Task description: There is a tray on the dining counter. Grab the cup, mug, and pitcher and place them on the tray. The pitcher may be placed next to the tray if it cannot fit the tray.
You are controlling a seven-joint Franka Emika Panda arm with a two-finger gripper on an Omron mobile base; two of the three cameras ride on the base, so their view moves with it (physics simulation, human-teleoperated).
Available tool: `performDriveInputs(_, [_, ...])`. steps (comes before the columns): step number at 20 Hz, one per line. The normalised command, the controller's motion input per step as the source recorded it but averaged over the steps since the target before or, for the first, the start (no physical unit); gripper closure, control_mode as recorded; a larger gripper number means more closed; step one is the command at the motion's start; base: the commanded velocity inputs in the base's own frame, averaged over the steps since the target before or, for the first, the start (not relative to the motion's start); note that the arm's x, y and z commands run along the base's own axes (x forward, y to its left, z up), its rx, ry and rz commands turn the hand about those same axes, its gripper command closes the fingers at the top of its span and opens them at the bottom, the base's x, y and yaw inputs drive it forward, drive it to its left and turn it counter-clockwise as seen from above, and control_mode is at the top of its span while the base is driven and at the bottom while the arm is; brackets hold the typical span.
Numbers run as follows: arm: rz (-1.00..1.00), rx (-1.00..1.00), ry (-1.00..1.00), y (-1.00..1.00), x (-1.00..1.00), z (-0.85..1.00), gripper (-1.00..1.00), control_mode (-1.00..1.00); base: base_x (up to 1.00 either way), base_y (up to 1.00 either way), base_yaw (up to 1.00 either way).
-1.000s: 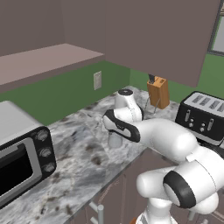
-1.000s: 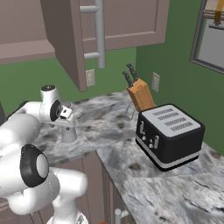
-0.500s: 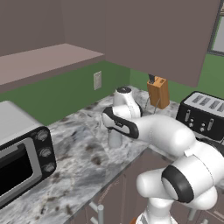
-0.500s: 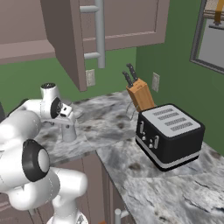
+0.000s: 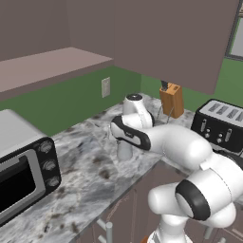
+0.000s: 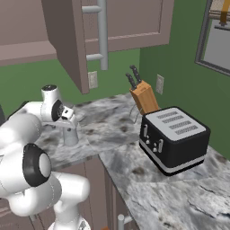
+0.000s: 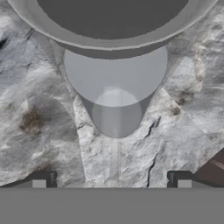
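Observation:
The pitcher [image 5: 124,151] is a pale grey translucent cylinder standing upright on a marbled counter [image 5: 90,175] beside a toaster oven. My gripper [image 5: 125,136] hangs just beside it, pointing down. From the right base view, the pitcher [image 6: 70,135] stands beside the gripper [image 6: 69,122]. The hand view looks down the pitcher [image 7: 116,78] from above its wide rim, and the gripper [image 7: 111,180] is open with its fingertips [image 7: 43,179] apart and the pitcher's thin clear handle between them. The tray, cup, mug and dining counter are out of view.
A toaster oven [image 5: 21,175] stands at the left of the counter. A black toaster [image 6: 173,139] and a wooden knife block [image 6: 143,96] stand to the right. Wall cabinets [image 5: 156,38] hang overhead. The counter's front edge [image 5: 142,175] runs close to the pitcher.
The arm has shifted slightly beside the pitcher. The jaws stay open and the pitcher has not moved.

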Motion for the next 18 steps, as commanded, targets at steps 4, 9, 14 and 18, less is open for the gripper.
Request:
performDriveInputs(4, [0.00,0.00,-0.10,0.00,-0.11,0.00,-1.00,-1.00,0.00,0.00,0.00])
performDriveInputs(9, [0.00,0.00,-0.13,0.00,-0.08,0.00,-1.00,-1.00,0.00,0.00,0.00])
performDriveInputs(14, [0.00,0.00,-0.17,0.00,0.00,0.00,-1.00,-1.00,0.00,0.00,0.00])
performDriveInputs(18, [0.00,0.00,-0.14,0.00,0.00,0.00,-1.00,-1.00,0.00,0.00,0.00])
